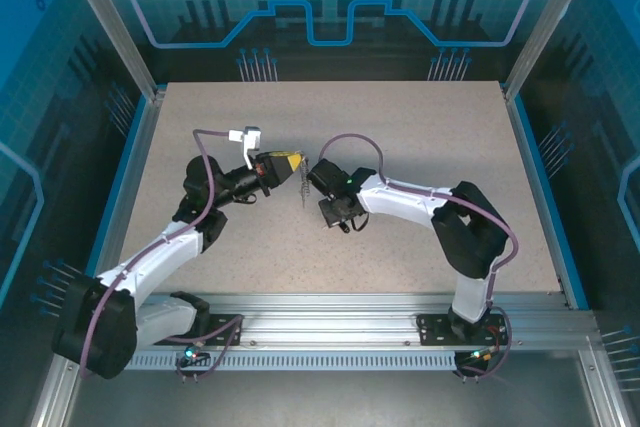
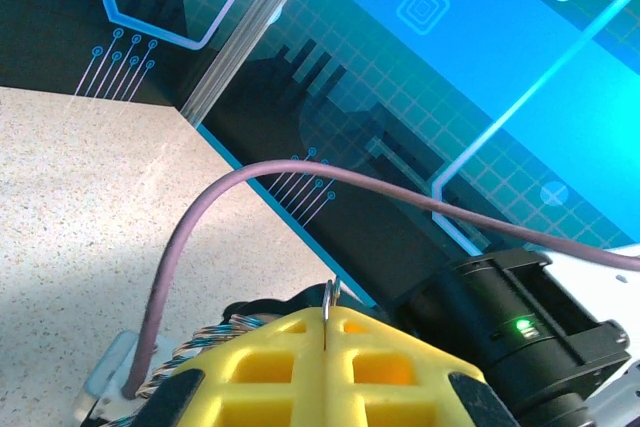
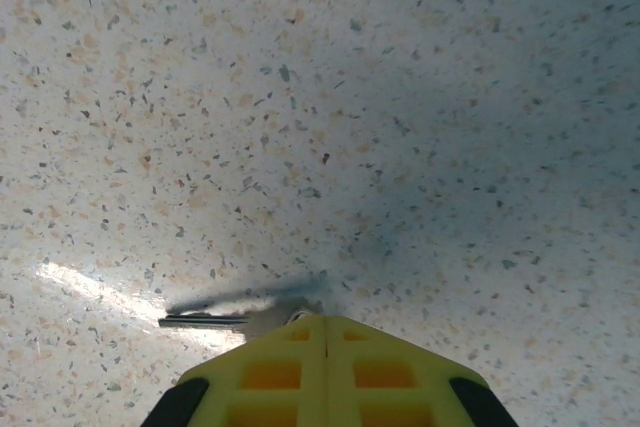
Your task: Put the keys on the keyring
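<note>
The right gripper was closed, its yellow fingers pinching the key by the head, with the thin silvery blade sticking out sideways to the left of the tips. The hold looked shallow. Any nudge against the blade could have pivoted the key in the pinch or pulled it out, and it would have dropped onto the table directly beneath the tips.

The left gripper was also clamped tight. Only a thin silvery edge showed in the seam between its fingers, which I took for part of the keyring. The rest of the loop was hidden, so its opening could not be made out. With so little metal caught, the ring could have twisted or slid free under sideways pressure from the key.

From overhead, a thin dangling piece hung from the left gripper's tips, too small to identify. It could have snagged the blade.

Just beyond the left fingers sat the right arm's black wrist, very near, so a small misjudged advance risked a knock between the arms. A purple cable arched above and past the left fingers, close enough to catch if that wrist rolled. Farther out stood the blue enclosure wall, well apart from both grippers.
</note>
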